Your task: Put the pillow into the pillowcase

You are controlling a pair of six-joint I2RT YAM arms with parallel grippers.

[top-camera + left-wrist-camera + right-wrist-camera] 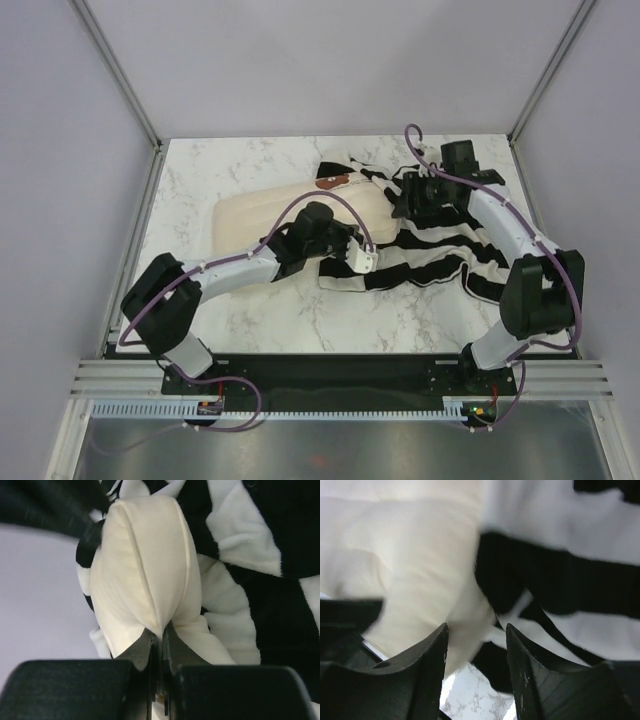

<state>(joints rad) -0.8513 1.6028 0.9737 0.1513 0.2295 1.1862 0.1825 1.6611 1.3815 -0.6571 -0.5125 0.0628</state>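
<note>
1. The left hand is pinched tight on a fold of the cream pillow, its jaws all but closed on it.
2. The pillow lies mid-table, and its right end meets the striped pillowcase.
3. The pillowcase is crumpled on the right side of the table and bunched around the pillow's end.
4. The right hand is at that same junction with its jaws apart. Blurred cloth sits right at its tips, and no grip shows.
</note>
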